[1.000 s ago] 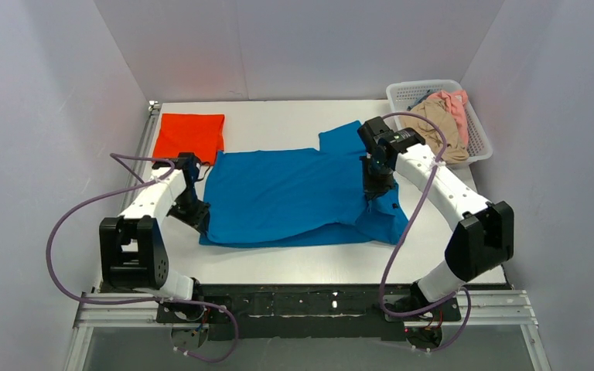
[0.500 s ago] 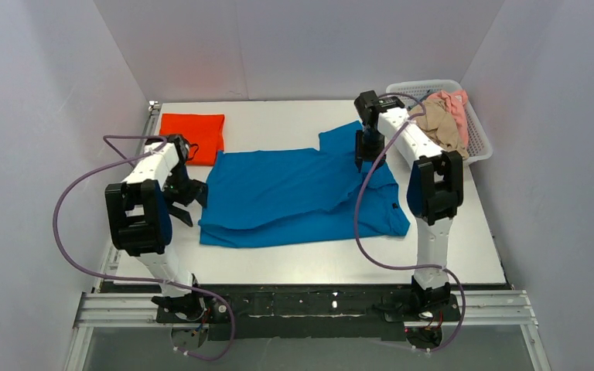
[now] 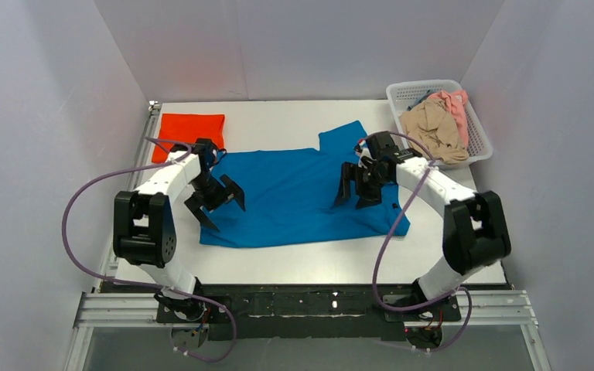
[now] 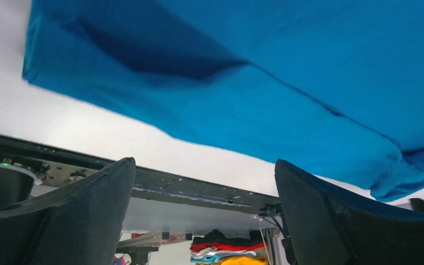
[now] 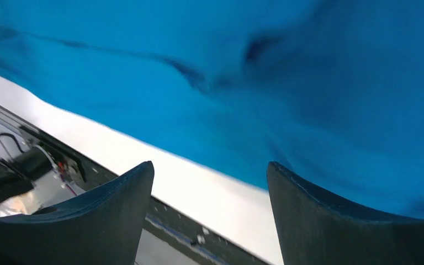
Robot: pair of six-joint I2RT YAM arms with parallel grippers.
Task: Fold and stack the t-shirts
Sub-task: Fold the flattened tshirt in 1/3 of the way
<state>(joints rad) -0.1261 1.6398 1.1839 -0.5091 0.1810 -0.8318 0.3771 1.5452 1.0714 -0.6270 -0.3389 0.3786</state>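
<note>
A bright blue t-shirt (image 3: 298, 193) lies partly folded across the middle of the white table, and fills the upper part of the left wrist view (image 4: 287, 72) and the right wrist view (image 5: 287, 83). An orange-red t-shirt (image 3: 192, 130) lies folded at the back left. Beige (image 3: 431, 127) and pink (image 3: 455, 104) t-shirts sit bunched in the basket. My left gripper (image 3: 215, 202) hovers open over the blue shirt's left edge. Above the shirt's right part, my right gripper (image 3: 357, 189) is open too. Nothing sits between either pair of fingers.
A white mesh basket (image 3: 403, 93) stands at the back right corner. White walls close in the table on three sides. The black rail (image 3: 302, 301) with both arm bases runs along the near edge. Purple cables (image 3: 73, 224) loop beside each arm.
Both grippers went from shut on the blue shirt to open, letting it go. The left gripper moved right over the shirt's left edge; the right arm swung back and came down over its right part.
</note>
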